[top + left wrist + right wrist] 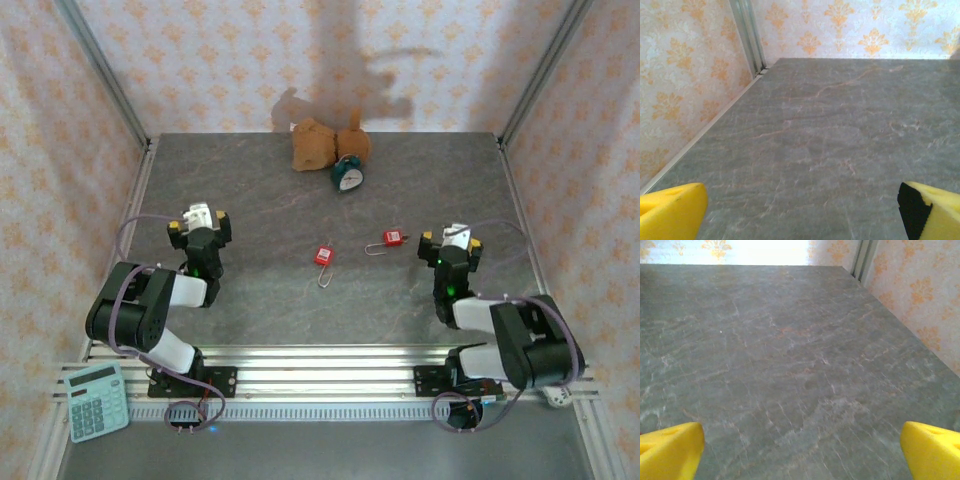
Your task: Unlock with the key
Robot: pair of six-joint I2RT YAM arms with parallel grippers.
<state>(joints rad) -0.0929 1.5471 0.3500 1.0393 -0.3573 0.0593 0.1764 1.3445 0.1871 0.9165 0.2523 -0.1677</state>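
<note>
Left gripper (200, 226) and right gripper (450, 242) are both standing released, holding nothing. One red piece (392, 238) is lying crosswise on the bench (260, 200) just left of the right gripper, its loop pointing left. A second red piece (323, 256) is lying midway between the arms; both are padlocks

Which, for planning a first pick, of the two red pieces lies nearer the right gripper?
The red piece with its loop pointing left, beside the right gripper; the other red piece sits mid-table, loop toward the arms.
</note>
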